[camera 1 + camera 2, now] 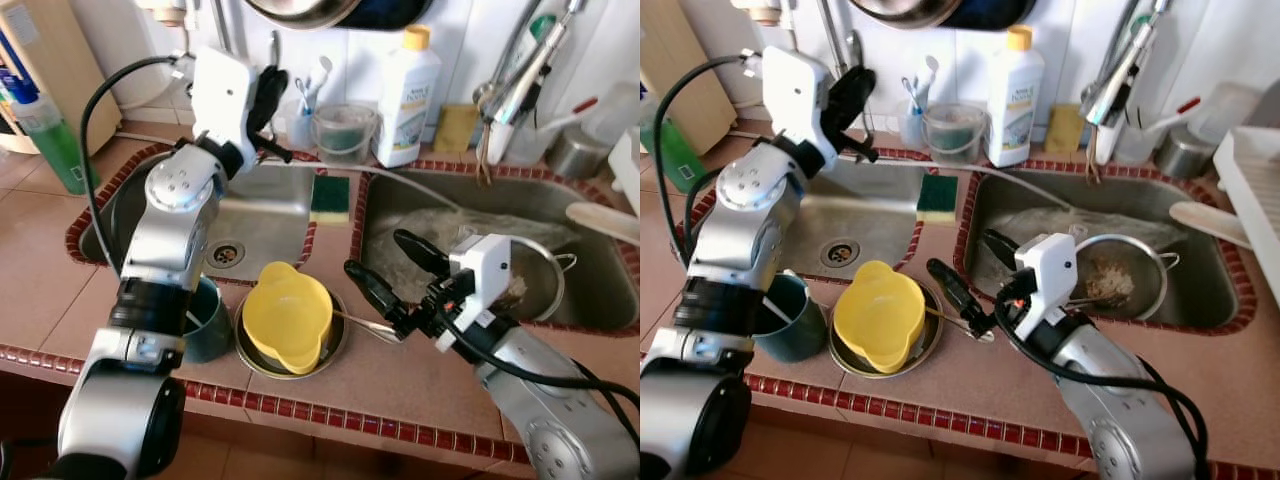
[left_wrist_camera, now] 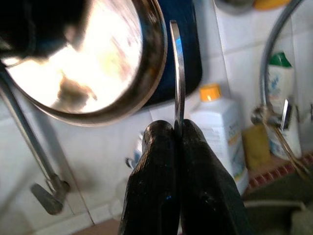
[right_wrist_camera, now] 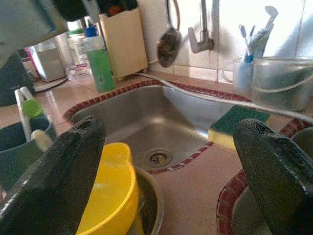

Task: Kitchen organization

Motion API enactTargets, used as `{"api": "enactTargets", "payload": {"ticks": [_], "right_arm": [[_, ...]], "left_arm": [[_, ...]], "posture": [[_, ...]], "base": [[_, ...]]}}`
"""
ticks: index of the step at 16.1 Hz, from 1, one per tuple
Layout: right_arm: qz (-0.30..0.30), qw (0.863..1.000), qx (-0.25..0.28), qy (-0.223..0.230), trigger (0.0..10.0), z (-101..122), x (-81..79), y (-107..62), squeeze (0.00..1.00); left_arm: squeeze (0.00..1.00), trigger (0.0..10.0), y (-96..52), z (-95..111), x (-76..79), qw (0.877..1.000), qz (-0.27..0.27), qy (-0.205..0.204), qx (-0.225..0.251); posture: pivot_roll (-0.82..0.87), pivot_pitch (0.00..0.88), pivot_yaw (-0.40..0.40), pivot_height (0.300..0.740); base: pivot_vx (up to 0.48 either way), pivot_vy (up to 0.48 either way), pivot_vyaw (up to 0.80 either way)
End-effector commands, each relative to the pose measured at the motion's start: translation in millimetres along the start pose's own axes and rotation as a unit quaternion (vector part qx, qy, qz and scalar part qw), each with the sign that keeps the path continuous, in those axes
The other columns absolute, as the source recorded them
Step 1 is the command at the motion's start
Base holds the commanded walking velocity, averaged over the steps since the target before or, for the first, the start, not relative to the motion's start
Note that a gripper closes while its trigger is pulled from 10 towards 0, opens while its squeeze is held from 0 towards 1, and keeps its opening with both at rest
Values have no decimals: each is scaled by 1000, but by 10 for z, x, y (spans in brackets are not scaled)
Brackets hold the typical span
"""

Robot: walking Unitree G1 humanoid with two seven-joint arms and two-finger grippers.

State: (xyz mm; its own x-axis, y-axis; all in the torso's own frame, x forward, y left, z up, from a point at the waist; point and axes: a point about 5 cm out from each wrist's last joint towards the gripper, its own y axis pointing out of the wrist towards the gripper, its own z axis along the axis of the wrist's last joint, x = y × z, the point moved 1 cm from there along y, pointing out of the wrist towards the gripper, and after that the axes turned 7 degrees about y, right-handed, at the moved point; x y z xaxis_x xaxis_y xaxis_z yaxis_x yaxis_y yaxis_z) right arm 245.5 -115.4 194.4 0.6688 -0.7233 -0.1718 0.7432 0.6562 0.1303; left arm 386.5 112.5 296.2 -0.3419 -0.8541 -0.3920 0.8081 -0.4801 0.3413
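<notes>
— Claws first: how are they held?
— The left claw [image 2: 178, 147] is raised above the left sink [image 1: 262, 215], its fingers pressed together on a thin metal utensil [image 2: 178, 73] standing upright. The right claw [image 1: 385, 265] is spread wide, with nothing gripped, over the tiled bench [image 1: 400, 375].
— And the dishes?
— A yellow bowl [image 1: 288, 315] is seated in a metal bowl [image 1: 332, 350] on the bench, just beside a dark green cup [image 1: 208, 322]. A strainer [image 1: 1125, 275] is seen in the right sink [image 1: 1200, 285].
</notes>
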Motion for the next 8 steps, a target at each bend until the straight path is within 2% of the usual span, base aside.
{"api": "enactTargets", "payload": {"ticks": [1, 4, 8], "right_arm": [[14, 1000, 0, 2, 10000, 26, -100, -15, 0], [20, 999, 0, 25, 10000, 52, -233, -72, 0], [15, 999, -24, 43, 10000, 26, -323, -161, 0]], "left_arm": [[0, 10000, 41, 7, -52, 1000, -16, 16, -19], [0, 10000, 110, -83, -106, 997, -42, 37, -62], [0, 10000, 139, -154, -113, 992, -66, 49, -97]], "posture": [[-157, 172, 98, 740], [-157, 208, 124, 740], [-150, 243, 143, 740]], "base": [[0, 0, 0], [0, 0, 0], [0, 0, 0]]}}
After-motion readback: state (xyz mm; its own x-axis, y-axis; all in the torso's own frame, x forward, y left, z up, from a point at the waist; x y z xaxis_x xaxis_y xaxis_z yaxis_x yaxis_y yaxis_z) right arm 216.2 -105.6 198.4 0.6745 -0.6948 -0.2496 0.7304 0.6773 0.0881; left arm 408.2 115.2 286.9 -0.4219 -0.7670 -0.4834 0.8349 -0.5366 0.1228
